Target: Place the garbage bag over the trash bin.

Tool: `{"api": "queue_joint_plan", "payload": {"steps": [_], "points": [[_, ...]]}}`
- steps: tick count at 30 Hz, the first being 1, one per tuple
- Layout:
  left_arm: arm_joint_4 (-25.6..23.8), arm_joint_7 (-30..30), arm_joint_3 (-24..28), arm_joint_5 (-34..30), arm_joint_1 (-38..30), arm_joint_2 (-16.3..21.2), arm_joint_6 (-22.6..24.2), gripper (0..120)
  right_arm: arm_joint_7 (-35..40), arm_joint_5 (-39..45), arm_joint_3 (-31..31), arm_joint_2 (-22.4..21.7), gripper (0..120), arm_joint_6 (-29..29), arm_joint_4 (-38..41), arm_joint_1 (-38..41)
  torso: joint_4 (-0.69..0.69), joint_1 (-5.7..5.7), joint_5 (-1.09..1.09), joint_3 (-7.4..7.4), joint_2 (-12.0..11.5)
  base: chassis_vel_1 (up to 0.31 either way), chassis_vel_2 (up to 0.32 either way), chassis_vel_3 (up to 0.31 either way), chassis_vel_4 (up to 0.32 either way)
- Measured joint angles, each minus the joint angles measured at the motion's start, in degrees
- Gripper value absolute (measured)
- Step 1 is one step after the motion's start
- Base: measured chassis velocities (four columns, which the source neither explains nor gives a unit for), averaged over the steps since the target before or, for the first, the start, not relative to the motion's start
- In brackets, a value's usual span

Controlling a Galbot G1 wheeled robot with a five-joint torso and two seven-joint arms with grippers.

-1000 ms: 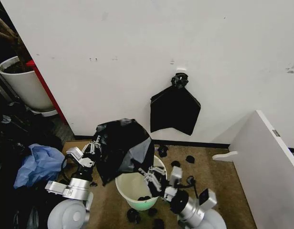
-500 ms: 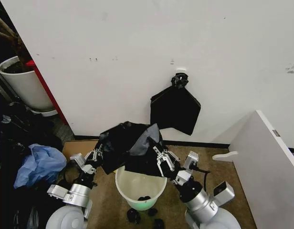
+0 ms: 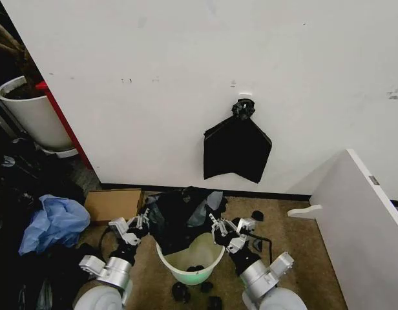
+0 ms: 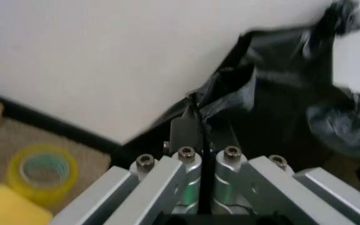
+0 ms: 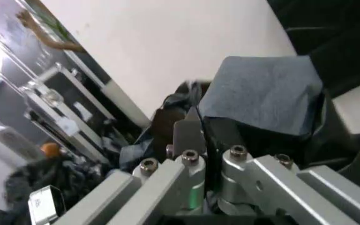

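Both claws pinch the bag's edge: left claw at the bin's 10 o'clock, right claw at 2 o'clock, the bag slumped over the far rim between them.

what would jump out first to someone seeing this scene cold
Both grippers stand out: the left gripper and right gripper each pinch an edge of the glossy black garbage bag, stretched between them over the far rim of the cream trash bin. On the white wall behind hangs a flat black bundle with a knotted top. A crumpled blue plastic bag lies on the floor to the robot's left.
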Motion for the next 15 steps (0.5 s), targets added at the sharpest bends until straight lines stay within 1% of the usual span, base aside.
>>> {"api": "queue_joint_plan", "payload": {"steps": [2, 4, 5, 6, 8, 9, 11, 13, 15], "points": [[0.30, 0.03, 0.37, 0.18, -0.09, -0.09, 0.09, 0, 0.69, -0.30, 0.01, -0.13, 0, -0.39, 0.19, -0.10, 0.00, 0.00, 0.00, 0.00, 0.00, 0.000, 0.000, 0.000, 0.000], [1.16, 0.04, 1.56, 0.39, -0.27, -0.35, 0.44, 0, 3.99, -0.66, -0.02, -0.78, 0, -2.61, 1.40, -0.57, -0.01, 0.00, 0.00, 0.00, 0.00, 0.000, 0.000, 0.000, 0.000], [1.40, -0.12, 2.76, 0.23, -0.28, -0.49, 0.91, 0, 7.15, -0.53, -0.06, -1.71, 0, -5.53, 2.64, -0.96, -0.01, 0.00, 0.00, 0.00, 0.00, 0.000, 0.000, 0.000, 0.000], [1.40, -0.32, 3.47, 0.24, -0.20, -0.51, 1.16, 0, 8.49, -0.50, -0.02, -2.66, 0, -7.73, 3.20, -1.29, -0.01, 0.00, 0.00, 0.00, 0.00, 0.000, 0.000, 0.000, 0.000], [0.71, -1.09, 4.90, 0.52, 0.41, -0.34, 1.50, 0, 9.23, -1.03, 0.01, -4.60, 0, -10.15, 3.53, -1.83, -0.01, 0.00, 0.00, 0.00, 0.00, 0.000, 0.000, 0.000, 0.000], [0.71, -1.09, 4.90, 0.52, 0.41, -0.34, 1.50, 0, 9.23, -1.03, 0.01, -4.60, 0, -10.15, 3.53, -1.83, -0.01, 0.00, 0.00, 0.00, 0.00, 0.000, 0.000, 0.000, 0.000], [-0.61, -1.89, 5.74, 0.84, 1.16, 0.28, 1.60, 0, 9.15, -1.38, 0.05, -6.33, 0, -12.25, 4.26, -2.39, -0.01, 0.00, 0.00, 0.00, 0.00, 0.000, 0.000, 0.000, 0.000], [-2.90, -3.85, 6.39, 1.81, 3.04, 1.89, 1.56, 0, 7.05, -1.78, 0.34, -9.93, 0, -18.05, 6.09, -3.85, -0.01, 0.00, 0.01, 0.00, 0.00, 0.000, 0.000, 0.000, 0.000], [-4.42, -6.68, 6.42, 3.21, 4.63, 3.55, 1.37, 0, 3.34, -2.89, 0.51, -12.70, 0, -21.24, 6.59, -4.81, 0.00, 0.00, -0.01, 0.00, 0.00, 0.000, 0.000, 0.000, 0.000]]}}
